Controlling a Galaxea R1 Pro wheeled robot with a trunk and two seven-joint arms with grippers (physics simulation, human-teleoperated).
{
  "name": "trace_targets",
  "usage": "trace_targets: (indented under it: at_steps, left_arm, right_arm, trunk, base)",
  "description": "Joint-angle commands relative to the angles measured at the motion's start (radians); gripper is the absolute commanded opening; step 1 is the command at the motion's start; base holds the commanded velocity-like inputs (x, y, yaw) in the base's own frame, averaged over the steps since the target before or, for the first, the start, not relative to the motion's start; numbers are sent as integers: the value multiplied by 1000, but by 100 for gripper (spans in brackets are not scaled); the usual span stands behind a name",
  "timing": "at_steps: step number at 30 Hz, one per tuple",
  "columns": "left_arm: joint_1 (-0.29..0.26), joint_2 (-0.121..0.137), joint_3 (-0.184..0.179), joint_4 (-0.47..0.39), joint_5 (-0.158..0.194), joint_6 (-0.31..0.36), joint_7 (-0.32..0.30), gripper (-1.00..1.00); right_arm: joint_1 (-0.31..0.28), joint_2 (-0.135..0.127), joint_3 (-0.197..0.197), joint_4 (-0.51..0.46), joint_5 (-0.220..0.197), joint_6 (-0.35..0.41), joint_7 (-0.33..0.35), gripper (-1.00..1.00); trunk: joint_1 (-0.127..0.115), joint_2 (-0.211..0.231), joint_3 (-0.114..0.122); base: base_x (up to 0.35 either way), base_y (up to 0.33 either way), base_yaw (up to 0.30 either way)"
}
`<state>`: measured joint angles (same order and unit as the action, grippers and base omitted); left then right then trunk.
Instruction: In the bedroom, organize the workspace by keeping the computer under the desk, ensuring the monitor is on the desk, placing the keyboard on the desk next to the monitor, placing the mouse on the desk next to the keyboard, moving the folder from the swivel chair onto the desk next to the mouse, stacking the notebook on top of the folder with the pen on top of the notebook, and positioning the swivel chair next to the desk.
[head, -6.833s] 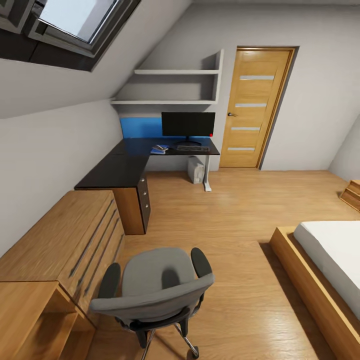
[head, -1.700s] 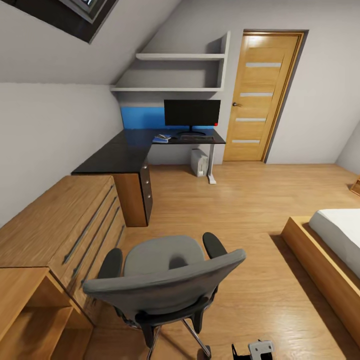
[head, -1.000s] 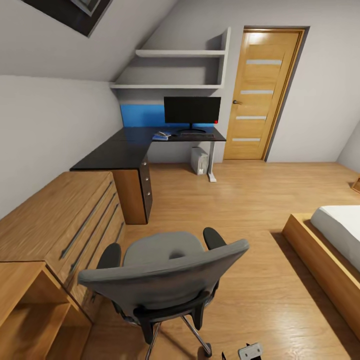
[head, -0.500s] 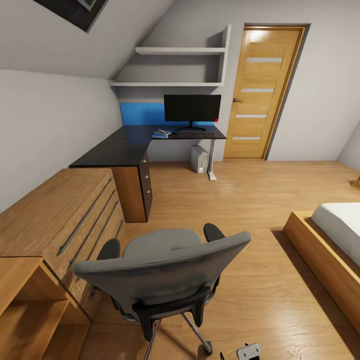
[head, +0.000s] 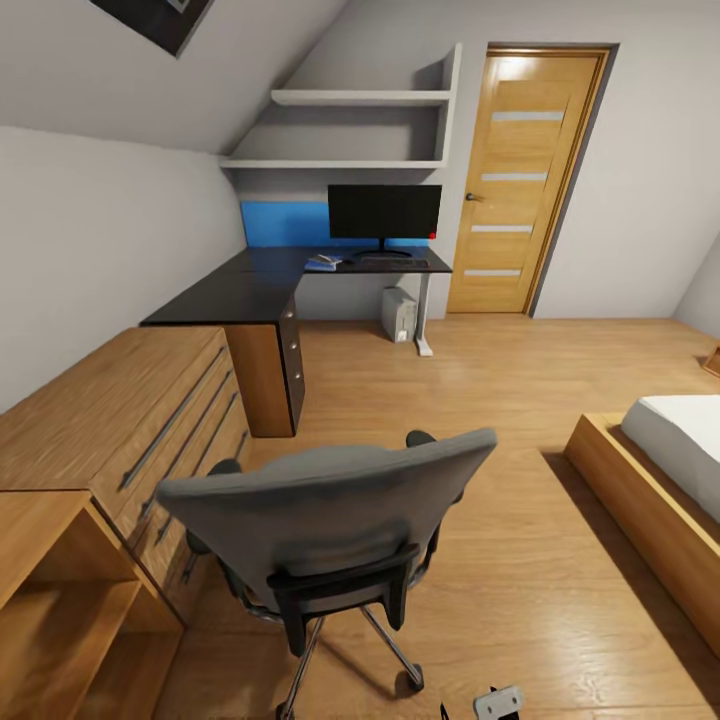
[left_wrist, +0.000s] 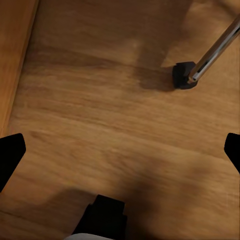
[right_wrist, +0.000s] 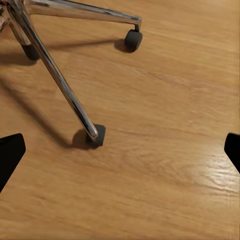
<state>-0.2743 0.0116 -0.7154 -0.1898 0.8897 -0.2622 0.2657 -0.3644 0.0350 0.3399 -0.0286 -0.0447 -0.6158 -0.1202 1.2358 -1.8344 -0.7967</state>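
Observation:
The swivel chair (head: 330, 520) stands close in front of me, its grey back turned to me and hiding the seat. Its chrome legs (right_wrist: 55, 75) and a caster (left_wrist: 184, 75) show over the wooden floor. My left gripper (left_wrist: 120, 152) and my right gripper (right_wrist: 120, 152) both hang open above the floor, holding nothing. Far off, the black L-shaped desk (head: 230, 298) carries the monitor (head: 385, 210), the keyboard (head: 395, 263) in front of it and the blue folder (head: 320, 266) to their left. The computer (head: 398, 313) stands under the desk. Notebook, pen and mouse are too small to tell.
A light wooden dresser (head: 110, 420) runs along the left wall, with an open shelf unit (head: 60, 610) nearest me. A bed (head: 660, 480) in a wooden frame lies at the right. A wooden door (head: 520, 180) is beside the desk. Open floor lies between chair and desk.
The camera has crept forward and the view has shifted. The chair's back has risen in the picture, now covering the seat and most of the armrests.

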Motion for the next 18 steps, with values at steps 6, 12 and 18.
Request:
trace_targets:
  at_steps: [6,12,18]
  left_arm:
    - [0,1,-9,-2,6,-2,6,100]
    - [0,1,-9,-2,6,-2,6,100]
    - [0,2,-8,-2,6,-2,7,100]
  right_arm:
    - [-1,-1,8,1,-4,-4,-6,100]
    - [-1,-1,8,1,-4,-4,-6,100]
    - [-1,-1,8,1,-4,-4,-6,100]
  trunk:
    - [23,-43,-20]
    - [46,-85,-39]
    - [69,-127,-57]
  base:
    - [-2,0,0]
    - [-7,0,0]
    - [-100,0,0]
